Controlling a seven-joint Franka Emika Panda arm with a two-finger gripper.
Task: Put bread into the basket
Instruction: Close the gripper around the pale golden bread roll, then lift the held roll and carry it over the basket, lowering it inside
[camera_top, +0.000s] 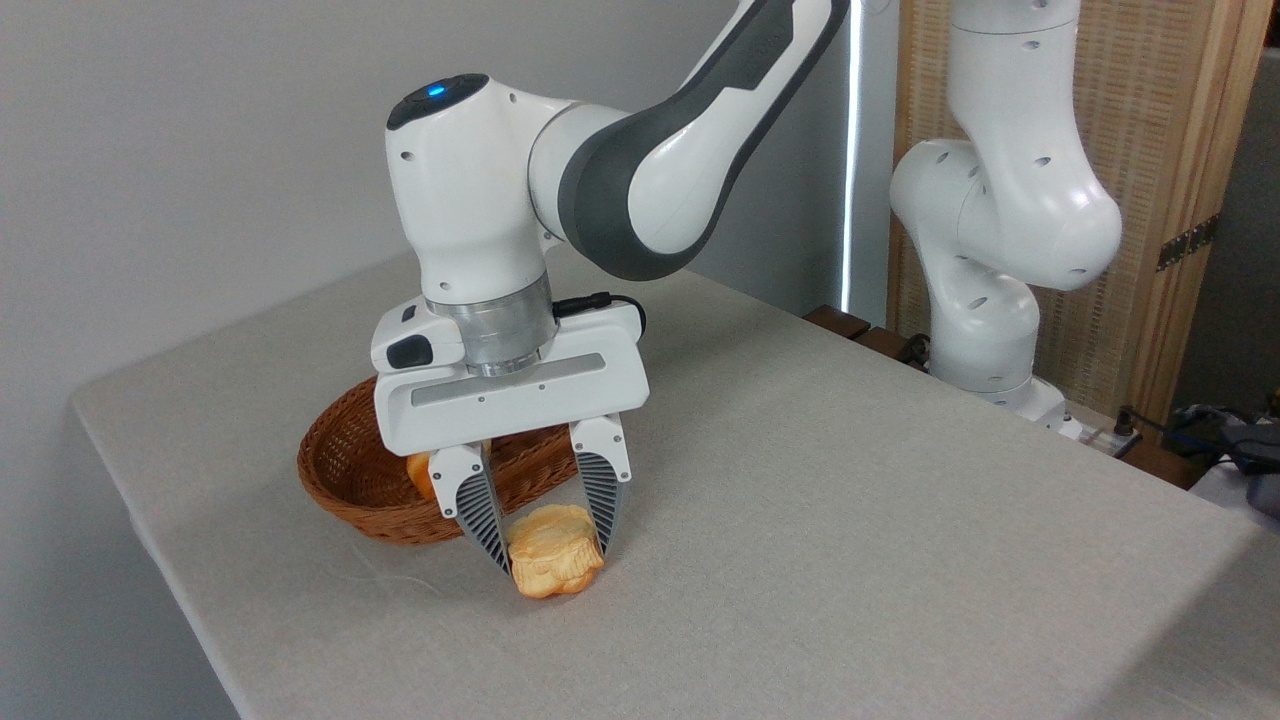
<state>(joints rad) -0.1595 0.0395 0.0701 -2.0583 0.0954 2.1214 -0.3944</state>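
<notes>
End effector (553, 560) closing around bread (553, 553); basket (352, 470) behind; no legible writing.

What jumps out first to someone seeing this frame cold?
The big white arm reaching down at centre, its gripper closing around the pale lobed bread at the tabletop near the front edge. Just behind and to the left sits the reddish-brown wicker basket, with a bit of something orange peeking out inside it, mostly hidden by the gripper. The arm's base stands at the table's far right.
</notes>
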